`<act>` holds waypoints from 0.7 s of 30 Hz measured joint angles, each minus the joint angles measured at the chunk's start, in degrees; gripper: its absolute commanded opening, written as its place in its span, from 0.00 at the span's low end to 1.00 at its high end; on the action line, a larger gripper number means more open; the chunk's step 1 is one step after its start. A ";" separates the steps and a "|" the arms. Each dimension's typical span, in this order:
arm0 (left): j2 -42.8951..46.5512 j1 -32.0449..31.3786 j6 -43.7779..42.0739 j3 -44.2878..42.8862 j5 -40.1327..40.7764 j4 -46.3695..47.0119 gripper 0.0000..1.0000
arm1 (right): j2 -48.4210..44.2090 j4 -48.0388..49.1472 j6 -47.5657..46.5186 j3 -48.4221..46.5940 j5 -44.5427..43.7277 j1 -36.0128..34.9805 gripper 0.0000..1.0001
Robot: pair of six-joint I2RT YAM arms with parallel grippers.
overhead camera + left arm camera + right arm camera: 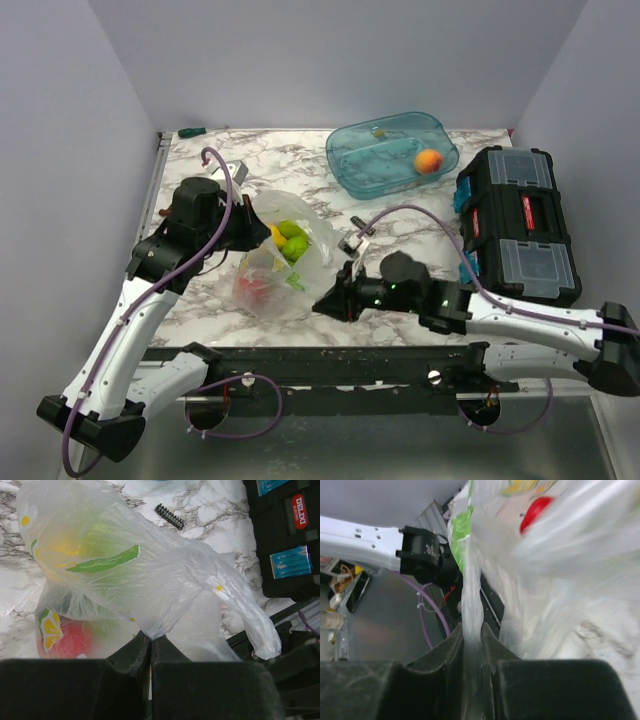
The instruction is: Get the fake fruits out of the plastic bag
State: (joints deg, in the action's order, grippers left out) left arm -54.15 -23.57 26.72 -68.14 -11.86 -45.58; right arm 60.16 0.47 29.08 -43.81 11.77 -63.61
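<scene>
Top external view has the plastic bag (283,258) sitting on the marble surface (300,165) between your arms, with most of the fake fruits (290,242) inside it: green and yellow up top, red low down. Your left end effector (151,639) is clenched on a pinch of film, and your right end effector (472,630) is grasping a twisted fold at the opposite side. Careful now: pull them apart too hard and that thin film could tear or slip from a grip, and I'd judge loose fruits could then roll toward the near edge.
</scene>
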 measured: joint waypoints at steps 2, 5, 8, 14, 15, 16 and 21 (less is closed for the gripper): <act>-0.24 0.00 0.44 0.00 0.00 -0.02 0.00 | 3.65 2.49 0.70 0.87 -7.61 -6.93 0.03; -1.05 -0.02 1.70 0.00 -0.63 -0.48 0.00 | 10.36 6.84 0.66 1.16 -21.24 -17.94 0.02; -2.45 0.09 3.23 0.00 -2.01 -1.75 0.00 | 20.65 10.78 0.92 -0.44 -33.70 -24.65 0.01; -3.72 1.44 3.82 0.02 -2.12 -3.74 0.00 | 36.68 11.50 1.70 -5.62 -43.08 -25.66 0.28; -3.61 1.73 3.82 0.00 -2.10 -3.37 0.00 | 36.74 11.56 1.97 -5.16 -43.21 -25.70 0.36; -3.48 2.08 3.80 0.02 -2.08 -2.86 0.00 | 36.39 11.72 2.01 -4.61 -43.17 -25.83 0.42; -2.36 2.58 3.08 0.13 -2.47 -1.36 0.00 | 30.73 11.17 3.32 -1.75 -40.94 -25.75 0.71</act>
State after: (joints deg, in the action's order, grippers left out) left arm -56.51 -20.99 29.80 -68.01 -14.33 -46.94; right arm 90.89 11.64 32.40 -45.56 -29.17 -89.36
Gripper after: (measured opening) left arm 0.002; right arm 0.568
